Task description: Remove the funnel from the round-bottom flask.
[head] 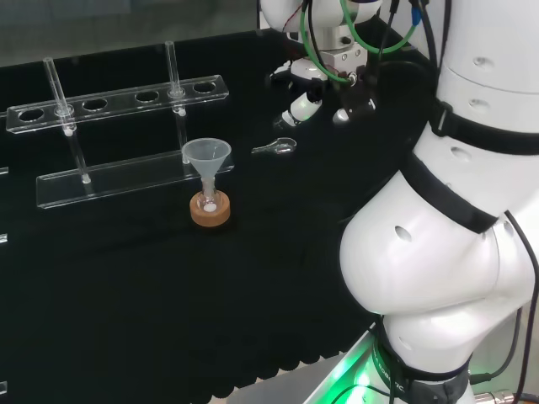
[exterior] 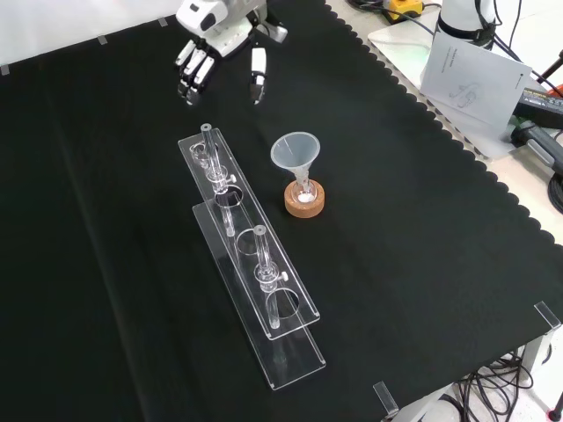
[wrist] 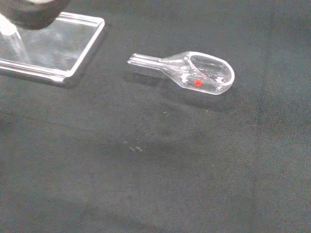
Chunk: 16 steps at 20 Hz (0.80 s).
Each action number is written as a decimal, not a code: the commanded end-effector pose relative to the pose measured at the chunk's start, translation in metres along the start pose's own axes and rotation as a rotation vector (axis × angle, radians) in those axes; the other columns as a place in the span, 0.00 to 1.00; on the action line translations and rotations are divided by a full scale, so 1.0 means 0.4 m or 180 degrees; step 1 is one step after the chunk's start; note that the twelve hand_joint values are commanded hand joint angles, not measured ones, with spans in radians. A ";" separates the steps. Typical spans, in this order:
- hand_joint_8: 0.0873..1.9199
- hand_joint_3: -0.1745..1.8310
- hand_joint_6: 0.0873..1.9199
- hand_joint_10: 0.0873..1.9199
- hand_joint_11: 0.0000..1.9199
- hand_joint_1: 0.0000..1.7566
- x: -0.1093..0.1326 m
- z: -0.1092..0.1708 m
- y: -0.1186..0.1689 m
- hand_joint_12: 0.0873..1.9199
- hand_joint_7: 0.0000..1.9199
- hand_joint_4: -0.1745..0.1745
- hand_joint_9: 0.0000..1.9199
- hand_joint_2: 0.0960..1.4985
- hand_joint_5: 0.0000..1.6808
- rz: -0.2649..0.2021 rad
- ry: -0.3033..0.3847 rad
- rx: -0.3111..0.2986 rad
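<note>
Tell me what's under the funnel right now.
The funnel has its stem down in the neck of a small clear flask, which sits in a cork ring. Something white shows in the flask; the stem's tip is hard to make out through the glass.

Arm: big glossy white rounded links w/ black bands at the joints, small round holes in the shells. Green & black cables loop round the wrist, a bit of red wire too. Green glow at the base. Hand: white palm & finger shells, black segments between, black pads on white fingertips.
</note>
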<state>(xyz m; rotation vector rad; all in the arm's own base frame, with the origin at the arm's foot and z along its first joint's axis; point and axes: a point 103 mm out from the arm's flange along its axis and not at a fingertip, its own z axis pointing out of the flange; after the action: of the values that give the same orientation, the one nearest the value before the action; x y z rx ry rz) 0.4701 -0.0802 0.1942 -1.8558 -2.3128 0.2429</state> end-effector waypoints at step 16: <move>0.27 0.13 0.00 0.00 0.14 0.33 0.290 -0.066 -0.153 0.72 0.09 0.55 0.30 0.49 0.13 -0.0253 -0.0060 0.0355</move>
<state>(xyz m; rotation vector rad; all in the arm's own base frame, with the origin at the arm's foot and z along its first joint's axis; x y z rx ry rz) 0.4113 -0.0160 0.2347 -1.7866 -2.3384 0.3073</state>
